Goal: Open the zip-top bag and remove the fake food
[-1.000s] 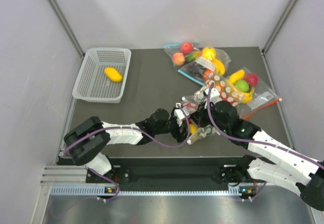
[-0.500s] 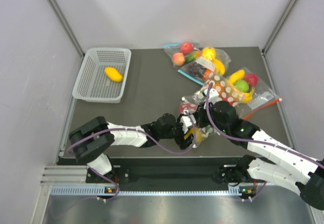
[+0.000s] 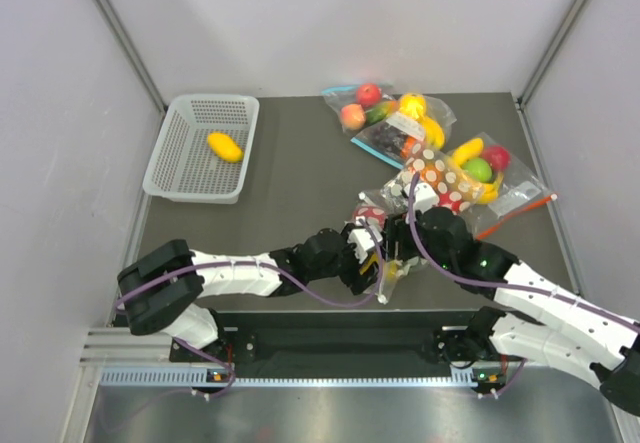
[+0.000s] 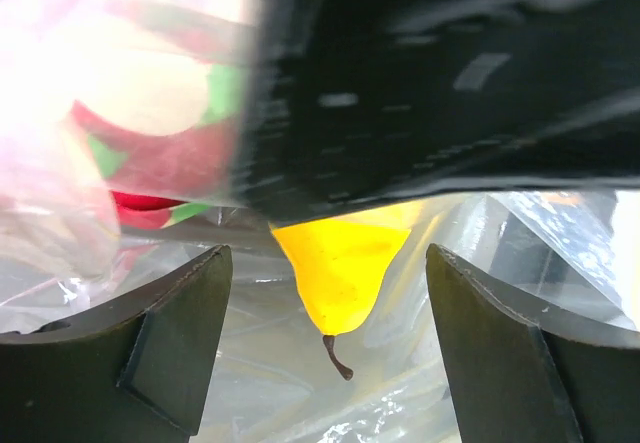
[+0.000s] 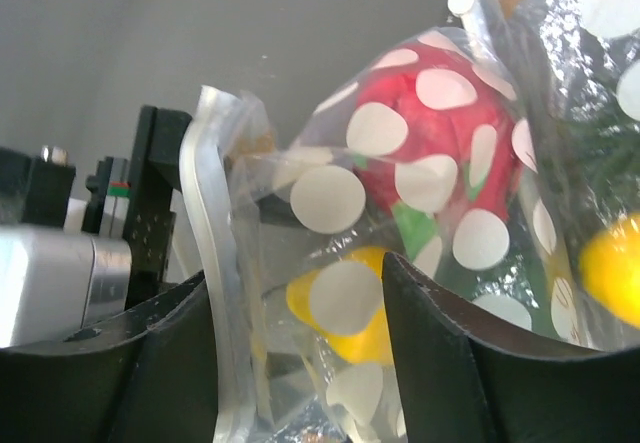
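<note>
Zip-top bag at front edge of worktop — left gripper, spread wide, straddles yellow pear; right gripper — hold unclear. Best close squarely on pear's body.

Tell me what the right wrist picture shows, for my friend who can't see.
A see-through zip-top bag with white dots fills the view, holding fake food: a red piece with green leaves and a yellow piece. The right tool's two dark fingers flank it at the bottom.
</note>
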Robot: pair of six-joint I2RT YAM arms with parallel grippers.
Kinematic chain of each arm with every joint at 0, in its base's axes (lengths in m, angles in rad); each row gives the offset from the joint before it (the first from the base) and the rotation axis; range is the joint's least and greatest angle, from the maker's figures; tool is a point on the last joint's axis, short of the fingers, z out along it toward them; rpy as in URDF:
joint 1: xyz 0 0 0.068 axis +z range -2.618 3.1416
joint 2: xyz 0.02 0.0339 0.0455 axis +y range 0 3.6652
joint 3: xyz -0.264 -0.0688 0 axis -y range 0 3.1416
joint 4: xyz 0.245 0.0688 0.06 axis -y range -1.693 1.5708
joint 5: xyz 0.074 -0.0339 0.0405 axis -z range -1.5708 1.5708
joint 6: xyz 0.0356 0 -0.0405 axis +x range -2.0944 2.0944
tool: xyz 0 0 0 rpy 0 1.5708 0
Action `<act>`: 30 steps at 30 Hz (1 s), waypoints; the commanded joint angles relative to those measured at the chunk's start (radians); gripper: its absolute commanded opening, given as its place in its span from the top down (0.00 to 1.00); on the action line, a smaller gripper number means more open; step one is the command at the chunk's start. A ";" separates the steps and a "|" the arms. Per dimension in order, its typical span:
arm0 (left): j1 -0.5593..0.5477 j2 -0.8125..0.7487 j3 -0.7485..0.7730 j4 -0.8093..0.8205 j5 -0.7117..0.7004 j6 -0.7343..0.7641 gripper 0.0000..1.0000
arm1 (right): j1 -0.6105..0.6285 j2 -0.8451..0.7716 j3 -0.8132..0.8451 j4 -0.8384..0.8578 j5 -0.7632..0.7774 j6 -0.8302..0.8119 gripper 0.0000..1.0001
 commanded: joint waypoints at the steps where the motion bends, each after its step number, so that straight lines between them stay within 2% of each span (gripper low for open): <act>1: 0.001 -0.005 -0.003 0.047 -0.092 -0.048 0.17 | 0.085 -0.035 -0.002 -0.063 0.049 0.030 0.40; 5: 0.001 0.002 -0.009 0.085 -0.113 -0.059 0.16 | 0.150 -0.027 -0.014 -0.108 0.124 0.080 0.39; 8: 0.001 0.017 -0.008 0.105 -0.101 -0.065 0.16 | 0.185 0.010 -0.017 -0.134 0.159 0.111 0.45; 9: 0.001 0.023 -0.011 0.108 -0.099 -0.066 0.16 | 0.197 0.034 -0.020 -0.139 0.165 0.117 0.52; 11: 0.001 0.032 -0.017 0.136 -0.087 -0.070 0.16 | 0.207 0.057 -0.023 -0.151 0.181 0.137 0.60; 12: 0.001 0.034 -0.027 0.148 -0.084 -0.074 0.16 | 0.213 0.071 -0.025 -0.152 0.182 0.142 0.71; 15: 0.001 0.028 -0.052 0.191 -0.089 -0.083 0.16 | 0.220 0.076 -0.029 -0.169 0.179 0.165 0.92; 18: -0.001 0.015 -0.076 0.241 -0.118 -0.086 0.16 | 0.231 0.051 -0.039 -0.191 0.189 0.183 1.00; 23: -0.001 0.047 -0.052 0.243 -0.098 -0.070 0.15 | 0.243 0.017 -0.054 -0.203 0.187 0.205 1.00; 26: -0.004 0.084 -0.032 0.240 -0.009 -0.060 0.15 | 0.247 0.004 -0.049 -0.203 0.199 0.211 1.00; 30: -0.013 0.120 -0.015 0.217 0.023 -0.054 0.17 | 0.248 0.002 -0.042 -0.194 0.211 0.212 1.00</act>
